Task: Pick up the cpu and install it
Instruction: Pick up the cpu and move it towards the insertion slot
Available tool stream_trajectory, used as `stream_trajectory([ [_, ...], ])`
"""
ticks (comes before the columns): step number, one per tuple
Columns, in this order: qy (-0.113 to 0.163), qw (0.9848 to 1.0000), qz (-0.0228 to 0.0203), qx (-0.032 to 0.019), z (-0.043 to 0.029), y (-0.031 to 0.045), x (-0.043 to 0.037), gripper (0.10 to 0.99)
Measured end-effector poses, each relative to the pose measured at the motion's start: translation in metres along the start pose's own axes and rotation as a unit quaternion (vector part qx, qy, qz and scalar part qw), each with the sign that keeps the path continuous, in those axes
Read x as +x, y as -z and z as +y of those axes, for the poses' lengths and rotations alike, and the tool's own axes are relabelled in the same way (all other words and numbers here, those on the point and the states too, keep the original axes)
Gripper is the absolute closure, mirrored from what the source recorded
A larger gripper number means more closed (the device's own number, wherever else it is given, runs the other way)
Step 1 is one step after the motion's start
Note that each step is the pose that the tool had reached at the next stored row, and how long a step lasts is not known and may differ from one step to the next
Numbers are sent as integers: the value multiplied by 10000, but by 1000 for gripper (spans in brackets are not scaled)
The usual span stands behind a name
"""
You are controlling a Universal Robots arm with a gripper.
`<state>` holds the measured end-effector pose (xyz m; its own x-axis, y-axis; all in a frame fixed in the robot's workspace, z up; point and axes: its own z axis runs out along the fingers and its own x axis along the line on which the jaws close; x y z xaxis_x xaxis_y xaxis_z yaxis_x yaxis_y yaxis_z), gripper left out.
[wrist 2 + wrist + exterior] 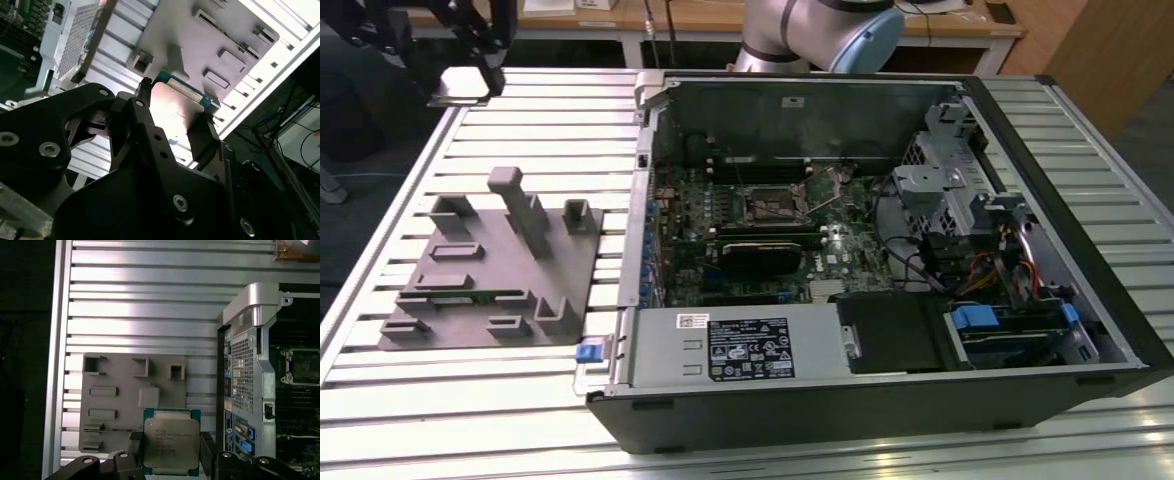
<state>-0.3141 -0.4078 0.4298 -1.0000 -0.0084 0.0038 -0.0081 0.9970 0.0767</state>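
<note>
My gripper is shut on the cpu, a flat square chip with a pale metal top and a green rim, one black finger on each side. In the second wrist view the cpu sits between the same fingers. In both wrist views it hangs above the table, over the near edge of the grey fixture. In the exterior view the gripper is high over the table's far corner on the exterior view's left, beyond the fixture. The motherboard's open socket lies inside the case.
An open black computer case lies on its side on the slatted metal table, to the exterior view's right of the fixture. It holds drive cages, cables and a white-labelled silver-grey box. A thin green strip rests in the fixture.
</note>
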Motion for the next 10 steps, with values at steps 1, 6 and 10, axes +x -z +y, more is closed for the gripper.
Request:
stream_trajectory([
  [1,0,10000,1,0,-1,-9,-40,541],
  [6,0,10000,0,0,-5,-48,-237,541],
  [10,0,10000,0,0,-7,-64,-387,541],
])
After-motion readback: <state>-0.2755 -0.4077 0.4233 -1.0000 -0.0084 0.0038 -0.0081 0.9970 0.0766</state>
